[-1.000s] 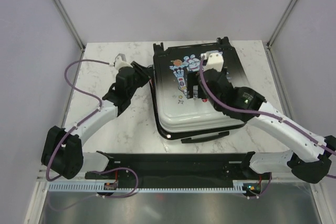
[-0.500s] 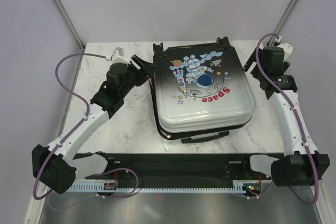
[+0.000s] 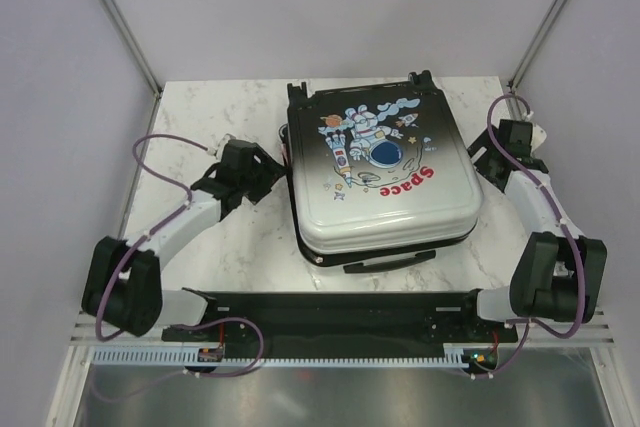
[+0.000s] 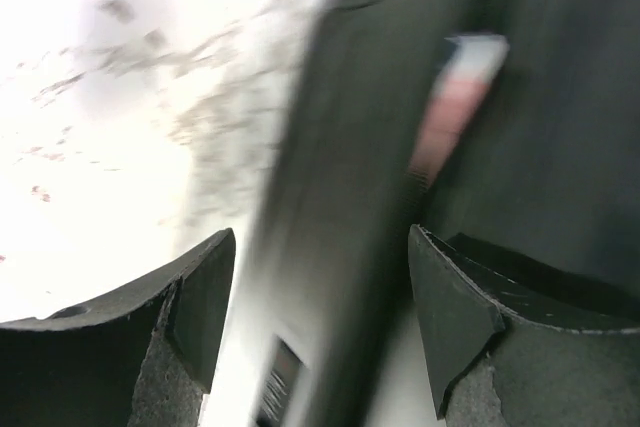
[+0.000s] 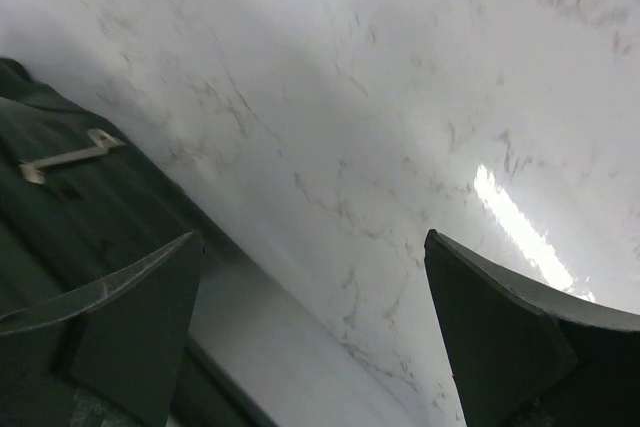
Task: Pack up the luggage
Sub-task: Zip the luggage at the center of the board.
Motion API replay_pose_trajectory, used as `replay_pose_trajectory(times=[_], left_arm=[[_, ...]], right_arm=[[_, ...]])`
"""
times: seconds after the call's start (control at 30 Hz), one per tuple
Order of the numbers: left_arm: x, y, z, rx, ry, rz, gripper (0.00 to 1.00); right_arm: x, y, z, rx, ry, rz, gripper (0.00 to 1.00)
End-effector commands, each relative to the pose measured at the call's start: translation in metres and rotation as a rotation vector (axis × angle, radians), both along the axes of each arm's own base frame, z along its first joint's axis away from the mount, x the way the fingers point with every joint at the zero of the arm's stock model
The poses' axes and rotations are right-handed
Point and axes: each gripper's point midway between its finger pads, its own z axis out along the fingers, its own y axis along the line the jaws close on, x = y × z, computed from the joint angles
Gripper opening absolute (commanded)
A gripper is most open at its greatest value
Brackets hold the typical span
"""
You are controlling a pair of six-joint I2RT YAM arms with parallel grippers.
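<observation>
- The left arm [image 3: 175, 227] reaches from the lower left toward mid-frame; the left pincer [image 3: 265, 169] has its fingers parted.
- The right arm [image 3: 540, 212] folds upright at the right edge; the right pincer [image 3: 480, 154] gapes wide.

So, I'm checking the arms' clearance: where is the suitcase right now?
In the top view the luggage lies print-up on the table, slightly right of centre, between the left gripper and the right gripper.
</observation>
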Motion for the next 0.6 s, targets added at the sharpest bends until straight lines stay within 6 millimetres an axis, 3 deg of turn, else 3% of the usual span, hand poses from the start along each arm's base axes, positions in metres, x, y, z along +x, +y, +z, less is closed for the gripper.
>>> replay_pose_trajectory(times=[0.0,0.07,0.27,0.43,0.47,0.57], left_arm=[[0.012,-0.017,-0.012,-0.053,0.037,-0.037,0.75],[0.020,-0.018,-0.022,-0.041,0.054,-0.040,0.75],[0.052,-0.020,-0.022,-0.078,0.010,-0.066,0.75],[0.093,0.000,-0.021,-0.031,-0.020,-0.081,0.75],[0.106,0.002,-0.007,-0.017,-0.062,-0.098,0.75],[0.136,0.020,0.007,0.012,-0.117,-0.121,0.75]], right_arm=[[-0.027,0.073,-0.046,0.144,0.141,0.247,0.98],[-0.038,0.086,-0.059,0.162,0.184,0.282,0.98],[-0.064,0.136,-0.069,0.189,0.244,0.438,0.98],[-0.091,0.182,-0.074,0.204,0.274,0.633,0.97],[-0.098,0.188,-0.077,0.199,0.286,0.665,0.97],[-0.114,0.217,-0.080,0.176,0.279,0.791,0.97]])
